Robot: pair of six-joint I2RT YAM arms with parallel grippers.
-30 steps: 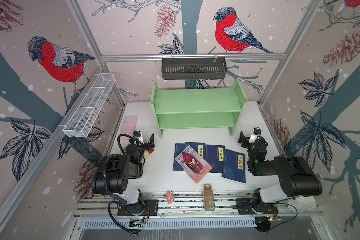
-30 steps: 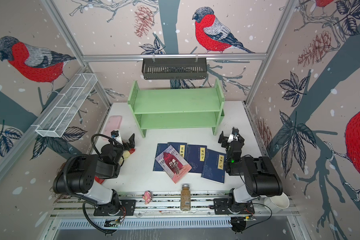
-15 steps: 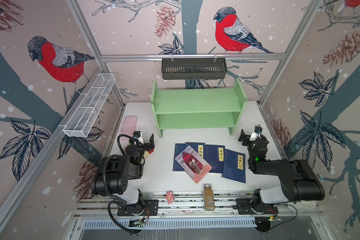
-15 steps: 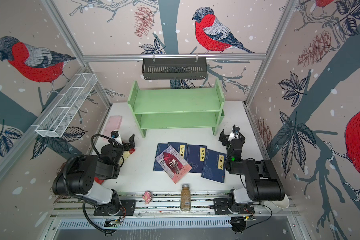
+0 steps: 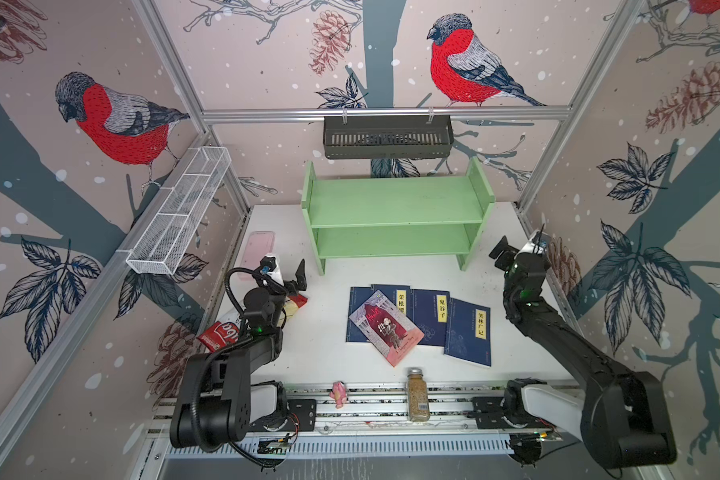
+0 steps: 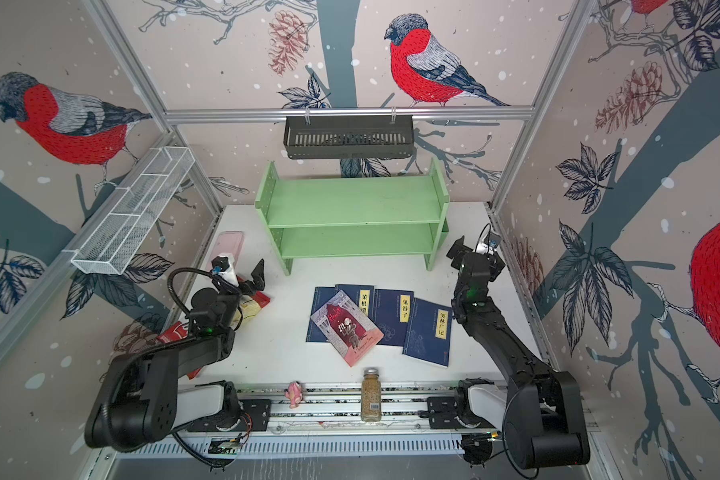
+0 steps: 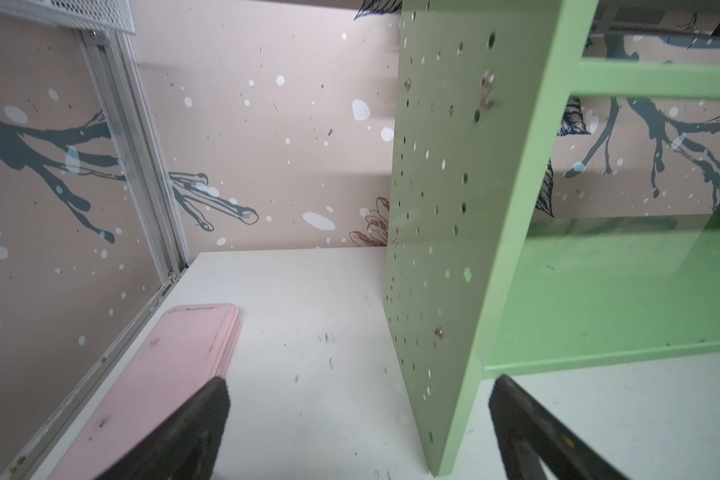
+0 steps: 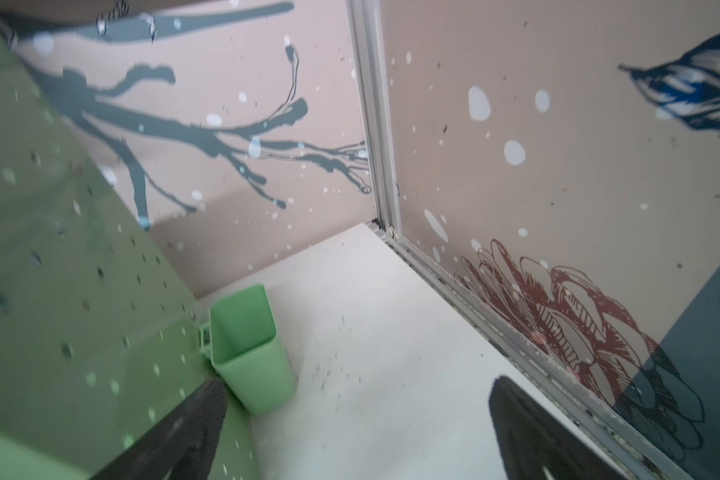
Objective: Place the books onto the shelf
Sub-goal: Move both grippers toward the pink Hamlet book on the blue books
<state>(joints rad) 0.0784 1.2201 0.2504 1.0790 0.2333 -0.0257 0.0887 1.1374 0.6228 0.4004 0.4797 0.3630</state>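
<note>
Both top views: nothing shelved yet, so we judge the task not begun.
We see five books (image 5: 418, 322) overlapping on the table (image 5: 316, 345) before the bare shelf (image 5: 395, 208); left tool (image 5: 285, 271) and right tool (image 5: 518, 249) spread wide, holding nothing.

Light green shelf (image 5: 395, 203), navy yellow-labelled books (image 5: 468, 336), one pink-red illustrated book (image 5: 385, 328), pale pink slab (image 5: 258, 249)
</note>
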